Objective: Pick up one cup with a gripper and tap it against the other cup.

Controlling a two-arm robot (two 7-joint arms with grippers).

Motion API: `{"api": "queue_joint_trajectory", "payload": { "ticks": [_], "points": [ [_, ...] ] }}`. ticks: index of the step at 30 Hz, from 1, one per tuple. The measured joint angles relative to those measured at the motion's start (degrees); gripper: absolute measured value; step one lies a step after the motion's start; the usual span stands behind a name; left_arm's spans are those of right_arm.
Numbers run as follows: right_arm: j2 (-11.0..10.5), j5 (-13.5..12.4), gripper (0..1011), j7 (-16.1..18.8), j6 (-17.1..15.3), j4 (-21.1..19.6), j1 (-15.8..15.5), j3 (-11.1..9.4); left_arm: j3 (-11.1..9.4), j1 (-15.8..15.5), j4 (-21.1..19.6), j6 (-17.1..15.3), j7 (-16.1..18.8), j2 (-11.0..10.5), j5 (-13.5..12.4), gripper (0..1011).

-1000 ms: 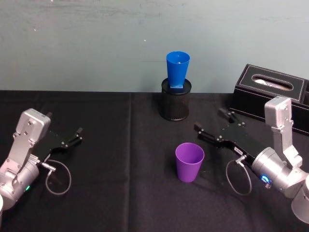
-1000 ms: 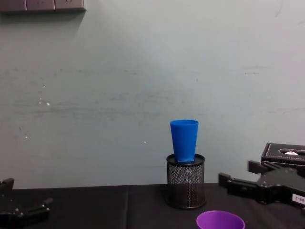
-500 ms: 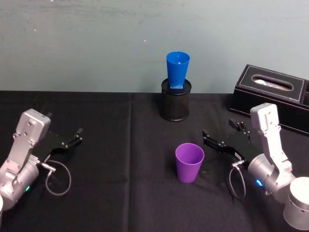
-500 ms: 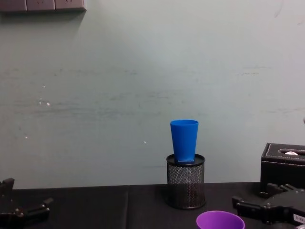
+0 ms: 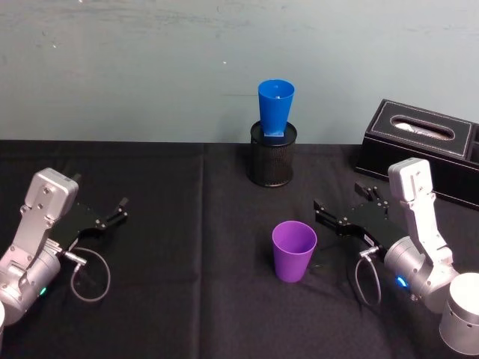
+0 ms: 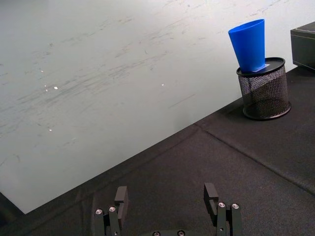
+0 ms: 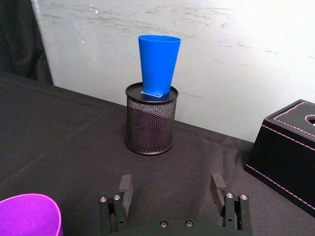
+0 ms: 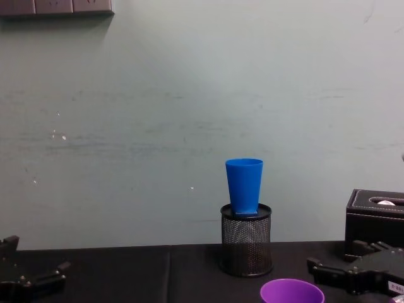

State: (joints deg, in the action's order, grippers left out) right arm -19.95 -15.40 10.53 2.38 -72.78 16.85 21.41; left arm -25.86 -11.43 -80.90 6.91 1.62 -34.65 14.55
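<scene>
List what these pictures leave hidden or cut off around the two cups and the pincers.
- Bright blue plastic tumbler: its underside rests on the upturned black wire-mesh pen holder, hidden in every view.
- Purple plastic tumbler: chest view's bottom edge cuts off all below the rim; the right wrist view shows a corner.
- Pen holder's inside: blocked from above by its closed end.
- Left pincer: body cut off by the left wrist view's edge.

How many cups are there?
2. The purple cup stands upright on the black table, left of the right gripper. The blue cup sits on the upturned black mesh pen holder farther back.
</scene>
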Motion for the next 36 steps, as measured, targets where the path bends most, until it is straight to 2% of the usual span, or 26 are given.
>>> {"api": "queue_joint_trajectory", "payload": {
  "ticks": [36],
  "points": [
    [-0.1, -0.1, 1002, -0.1, -0.1, -0.2, -0.1, 0.0, 0.0, 0.0, 0.0, 0.0, 0.0, 0.0, 0.0, 1011]
  ]
}}
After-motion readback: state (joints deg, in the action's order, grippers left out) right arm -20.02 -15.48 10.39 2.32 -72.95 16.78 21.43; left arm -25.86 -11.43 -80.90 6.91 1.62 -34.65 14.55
